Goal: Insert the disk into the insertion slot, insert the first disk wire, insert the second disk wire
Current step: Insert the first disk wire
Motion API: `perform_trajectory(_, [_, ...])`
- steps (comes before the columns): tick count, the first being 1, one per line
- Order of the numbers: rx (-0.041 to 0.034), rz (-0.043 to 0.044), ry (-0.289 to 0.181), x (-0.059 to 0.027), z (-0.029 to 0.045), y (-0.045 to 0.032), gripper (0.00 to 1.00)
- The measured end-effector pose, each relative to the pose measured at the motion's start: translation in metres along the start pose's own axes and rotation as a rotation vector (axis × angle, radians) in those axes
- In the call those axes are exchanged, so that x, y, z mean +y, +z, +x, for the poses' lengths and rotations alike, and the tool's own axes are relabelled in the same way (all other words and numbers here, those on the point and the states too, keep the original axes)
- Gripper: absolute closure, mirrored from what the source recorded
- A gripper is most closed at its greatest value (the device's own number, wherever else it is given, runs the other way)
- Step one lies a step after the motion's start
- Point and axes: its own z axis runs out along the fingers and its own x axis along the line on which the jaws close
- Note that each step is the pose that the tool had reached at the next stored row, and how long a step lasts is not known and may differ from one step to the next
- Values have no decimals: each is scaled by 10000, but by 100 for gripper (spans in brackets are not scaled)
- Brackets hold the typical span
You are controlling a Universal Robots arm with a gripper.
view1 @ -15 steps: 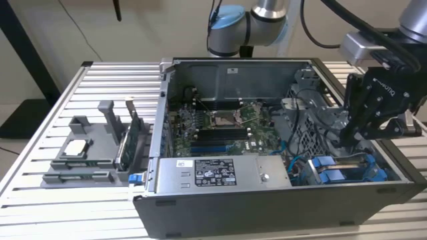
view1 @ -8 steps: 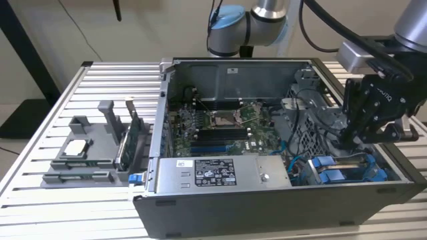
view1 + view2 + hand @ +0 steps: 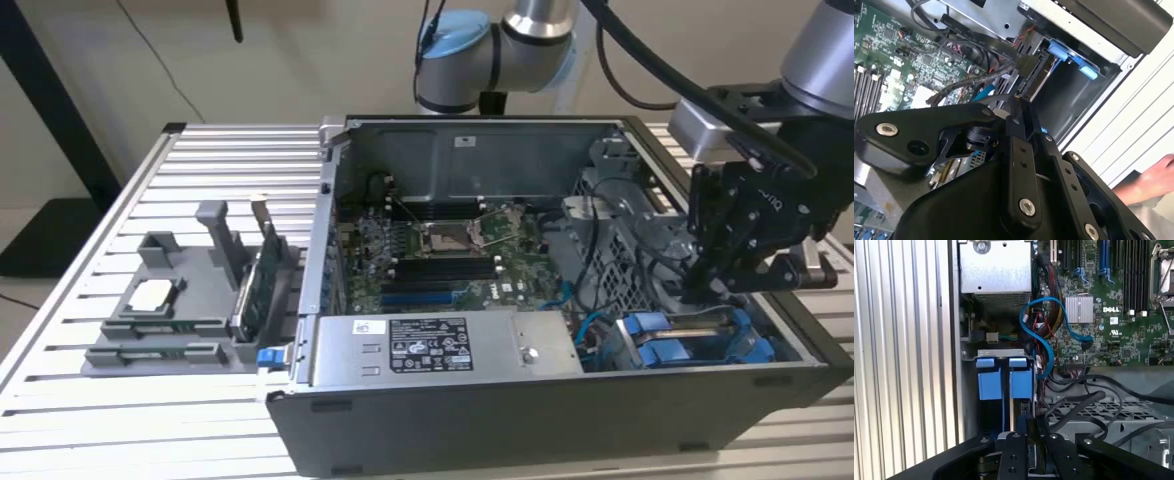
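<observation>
The disk (image 3: 674, 338) sits in the insertion slot (image 3: 747, 330) at the case's front corner on the exterior view's right, its blue tabs (image 3: 1003, 363) facing up. My gripper (image 3: 705, 288) reaches down into the case just behind it. In the second wrist view the gripper (image 3: 1019, 103) is shut on a black disk wire (image 3: 1027, 66), whose connector is at the back of the disk (image 3: 1040, 75). In the first wrist view the gripper (image 3: 1026, 422) hangs just beside the blue disk carrier (image 3: 1004, 384).
A blue cable (image 3: 1045, 340) and black cables (image 3: 1079, 401) loop between the motherboard (image 3: 441, 245) and the bay. The power supply (image 3: 427, 345) fills the case's front. A grey parts holder (image 3: 174, 310) stands on the exterior view's left. A hand (image 3: 1154, 175) rests outside the case.
</observation>
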Motion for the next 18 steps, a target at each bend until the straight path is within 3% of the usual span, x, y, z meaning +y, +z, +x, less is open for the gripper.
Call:
perform_trajectory(2, [-9, 154, -4, 0, 3, 12, 81])
perform_trajectory(4, [-10, 226, -5, 0, 5, 26, 81])
perform_trajectory(14, [-9, 229, 0, 0, 6, 33, 81])
perform_trajectory(18, [-9, 229, 1, -41, 5, 37, 81])
